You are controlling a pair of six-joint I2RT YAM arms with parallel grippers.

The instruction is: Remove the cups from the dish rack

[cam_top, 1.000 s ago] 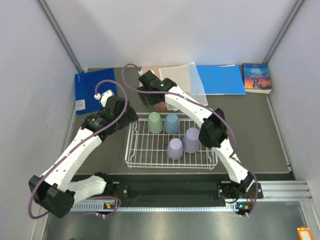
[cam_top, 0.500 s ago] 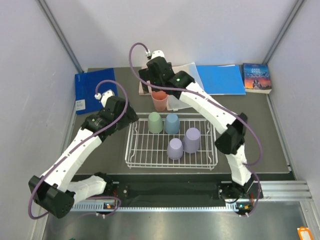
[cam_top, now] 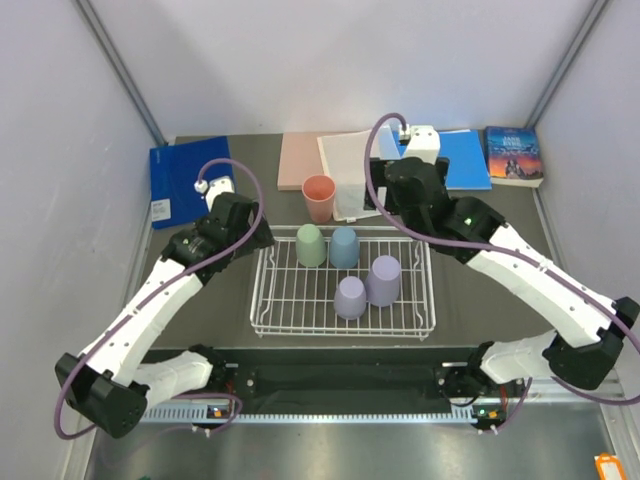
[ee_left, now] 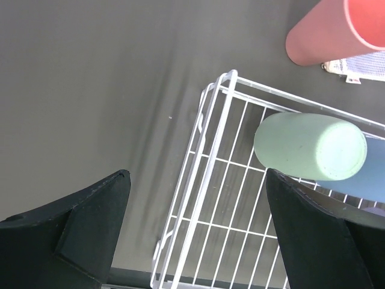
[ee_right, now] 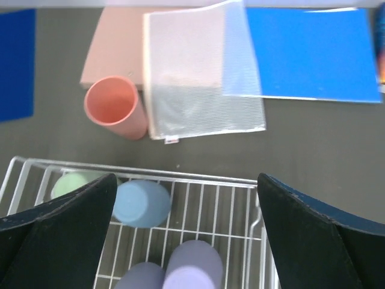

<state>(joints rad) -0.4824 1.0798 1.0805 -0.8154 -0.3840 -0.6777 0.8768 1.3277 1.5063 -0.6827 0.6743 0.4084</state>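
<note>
The salmon pink cup (cam_top: 319, 197) (ee_right: 114, 107) (ee_left: 325, 30) stands mouth up on the table just behind the white wire dish rack (cam_top: 262, 290) (ee_right: 240, 180) (ee_left: 204, 138). Inside the rack, mouth down, are the pale green cup (cam_top: 311, 244) (ee_left: 310, 146), the light blue cup (cam_top: 344, 246) (ee_right: 141, 203) and two lavender cups (cam_top: 383, 279) (cam_top: 350, 297). My right gripper (cam_top: 383, 203) (ee_right: 186, 177) hovers open and empty above the rack's back edge. Over the rack's back left corner my left gripper (cam_top: 262, 235) (ee_left: 197, 174) is open and empty too.
Along the back lie a blue folder (cam_top: 178, 180) at left, a pink board (cam_top: 297, 160), a clear mesh pouch (cam_top: 350, 175), another blue folder (cam_top: 445, 158) and a book (cam_top: 513, 155). Grey walls close in both sides.
My right gripper opened and left the pink cup standing behind the rack, then swung right and up. The left arm stayed nearly still.
</note>
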